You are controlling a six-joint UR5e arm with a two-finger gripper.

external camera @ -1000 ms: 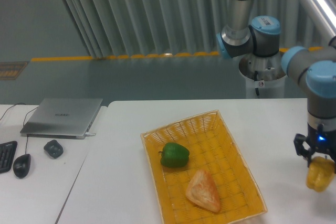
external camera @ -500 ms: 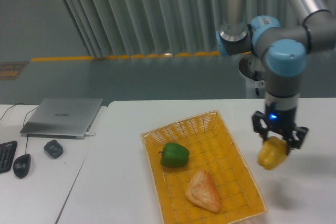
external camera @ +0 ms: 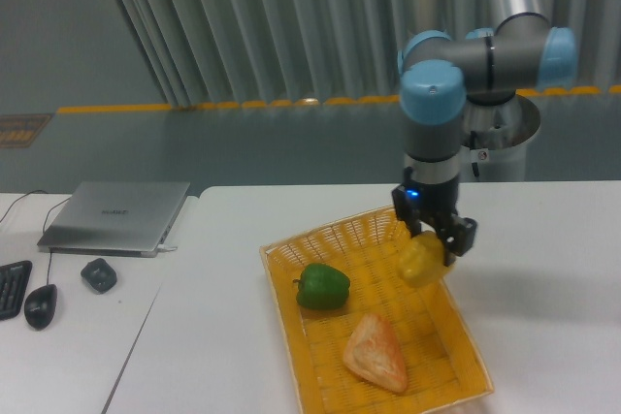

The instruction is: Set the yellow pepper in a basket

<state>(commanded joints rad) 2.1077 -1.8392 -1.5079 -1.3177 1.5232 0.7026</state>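
Note:
The yellow pepper is small, glossy and lobed. My gripper is shut on it and holds it in the air over the right side of the basket, a shallow yellow wicker tray. The pepper hangs above the basket floor, to the right of the green pepper and up from the orange-tan triangular pastry, both of which lie inside the basket.
A closed grey laptop, a small dark object, a black mouse and a keyboard edge sit on the table at the left. The arm's base stands behind the table at the right.
The gripper has carried the yellow pepper leftward from over the table's right side to above the right part of the basket. The green pepper and pastry have not moved.

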